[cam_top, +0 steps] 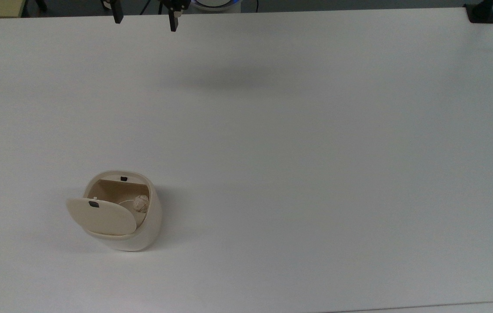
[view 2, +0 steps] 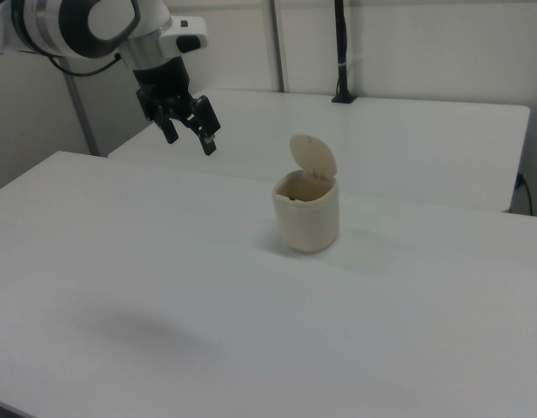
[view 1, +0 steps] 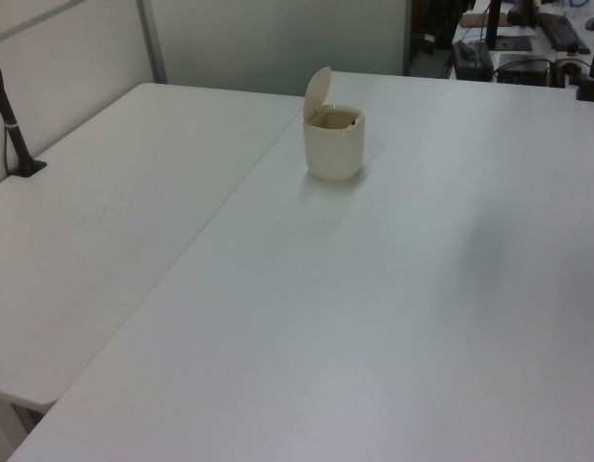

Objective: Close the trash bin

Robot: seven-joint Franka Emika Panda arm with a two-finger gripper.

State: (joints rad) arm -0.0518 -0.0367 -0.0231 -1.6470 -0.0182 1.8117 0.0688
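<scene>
We find the bin (cam_top: 118, 211) standing upright on the white surface (cam_top: 316, 152), toward the top view's lower left. Its lid (cam_top: 101, 216) is swung up on the hinge, near vertical in the right view (view 2: 312, 158), mouth uncovered. A small crumpled wad (cam_top: 141, 203) lies inside. A black latch (cam_top: 123, 178) sits at the rim; a matching black tab shows on the lid's inner face.

The claw (cam_top: 145, 19) hangs at the top view's upper edge, well apart from the bin, raised off the surface. In the right view the claw (view 2: 190, 132) is up and to the right view's left of the bin, higher than the lid's top. Its two fingers (view 2: 207, 139) stand spread, gripping nothing.

Between claw and bin we see bare surface only. The bin sits inboard of every edge. In the left view a second table (view 1: 94, 221) butts against the surface on the left view's left, with a black post (view 1: 12, 135) clamped at its far side.
</scene>
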